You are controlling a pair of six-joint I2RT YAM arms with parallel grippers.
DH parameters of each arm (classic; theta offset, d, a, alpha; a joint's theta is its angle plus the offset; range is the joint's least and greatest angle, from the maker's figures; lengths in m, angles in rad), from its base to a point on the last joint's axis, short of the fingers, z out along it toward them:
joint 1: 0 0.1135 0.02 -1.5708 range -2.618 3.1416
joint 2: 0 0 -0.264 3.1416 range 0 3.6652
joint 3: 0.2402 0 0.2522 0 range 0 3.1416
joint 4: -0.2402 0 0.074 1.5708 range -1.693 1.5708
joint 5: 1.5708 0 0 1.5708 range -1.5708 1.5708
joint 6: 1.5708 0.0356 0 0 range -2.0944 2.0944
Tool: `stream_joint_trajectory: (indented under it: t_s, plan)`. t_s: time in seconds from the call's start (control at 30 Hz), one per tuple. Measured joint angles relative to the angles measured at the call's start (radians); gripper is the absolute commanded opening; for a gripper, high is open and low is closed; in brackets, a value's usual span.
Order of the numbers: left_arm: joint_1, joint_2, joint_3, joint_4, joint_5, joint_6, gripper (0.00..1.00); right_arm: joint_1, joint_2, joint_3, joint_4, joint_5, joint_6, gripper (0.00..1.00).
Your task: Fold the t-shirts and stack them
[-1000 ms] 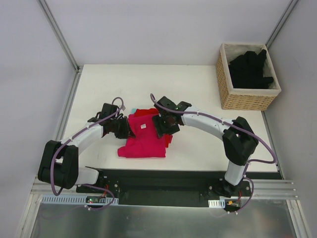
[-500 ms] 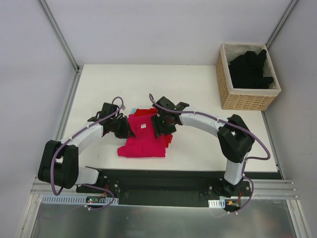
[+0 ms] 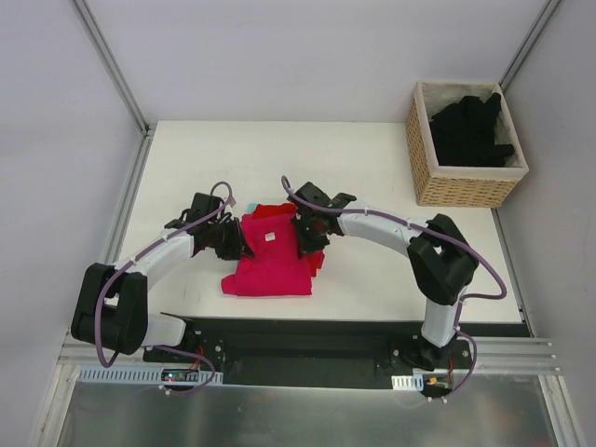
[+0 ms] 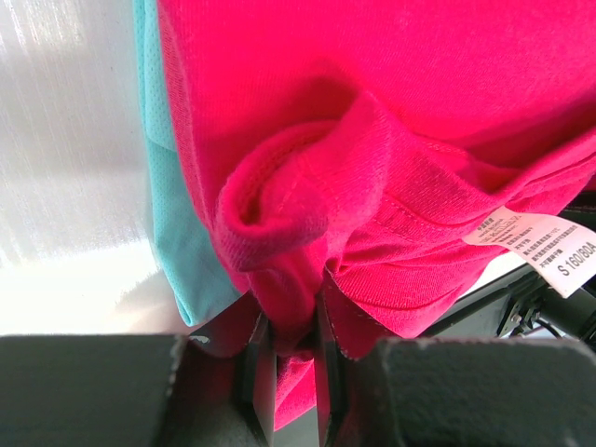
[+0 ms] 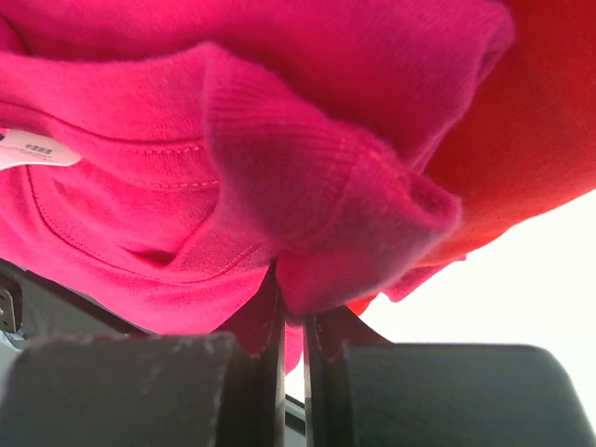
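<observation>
The magenta-pink t-shirt (image 3: 270,265) lies bunched on the white table between both arms, its white label (image 3: 269,237) facing up. My left gripper (image 3: 240,242) is shut on a fold at the shirt's left edge (image 4: 279,307), near the collar and label (image 4: 545,247). My right gripper (image 3: 303,240) is shut on a thick fold of the same shirt (image 5: 307,270) at its right side. A brighter red t-shirt (image 5: 531,158) lies under the pink one on the right. Black t-shirts (image 3: 470,130) fill the basket.
A wicker basket (image 3: 424,177) stands at the table's back right corner. A teal cloth (image 4: 172,223) lies under the pink shirt's left side and peeks out at the back (image 3: 250,207). White table (image 3: 372,168) stretches behind the arms.
My right gripper has shifted a little left onto the pink shirt and gone from open to shut on its fold. The left gripper has held its grip without moving.
</observation>
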Motion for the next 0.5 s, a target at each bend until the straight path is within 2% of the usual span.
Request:
stream_joint_trajectory:
  t_s: [0.33,0.5]
  plan:
    - [0.000,-0.015,0.000,-0.006,0.000,0.000,0.00,0.000,-0.040,-0.032,0.015,0.002,0.000,0.01]
    - [0.000,-0.065,0.044,-0.074,-0.001,0.001,0.00,0.000,-0.084,-0.037,0.003,0.011,0.000,0.01]
